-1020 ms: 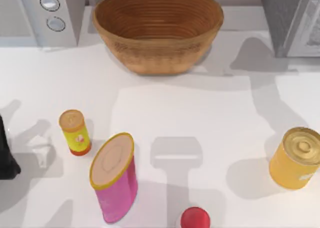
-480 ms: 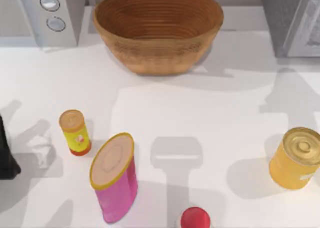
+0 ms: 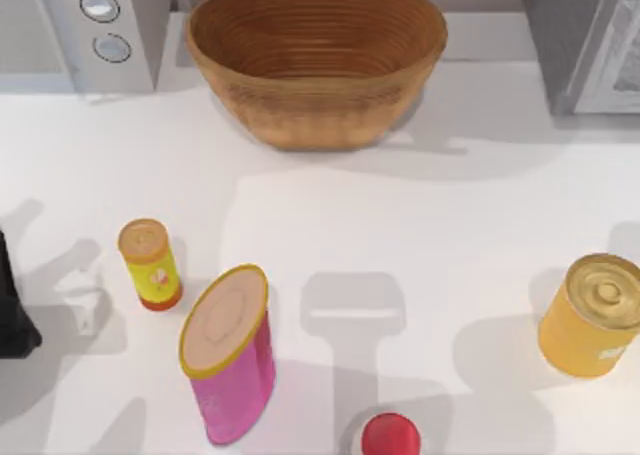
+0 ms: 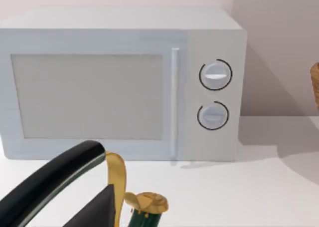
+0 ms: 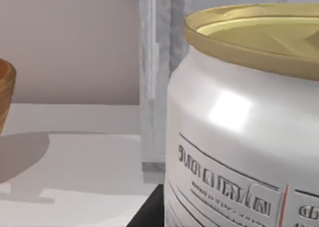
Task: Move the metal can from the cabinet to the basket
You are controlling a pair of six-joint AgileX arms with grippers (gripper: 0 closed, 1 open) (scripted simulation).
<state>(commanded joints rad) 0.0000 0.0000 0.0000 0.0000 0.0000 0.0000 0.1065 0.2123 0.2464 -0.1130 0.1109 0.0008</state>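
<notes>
Silver-white metal can (image 5: 244, 137), gold rim, printed label, close before right wrist; grey cabinet (image 5: 162, 77) behind. Brown wicker basket (image 3: 316, 57) at surface rear. Tool state: right claw holding the can.

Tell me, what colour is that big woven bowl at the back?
Brown ribbed wicker; the basket shows best in the top view.

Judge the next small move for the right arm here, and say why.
Probably a short move of the right claw to carry the held metal can away from the cabinet towards the basket. The can stands upright very near the right wrist camera, beside the cabinet edge, and the basket in the top view holds nothing. The can is already gripped.
</notes>
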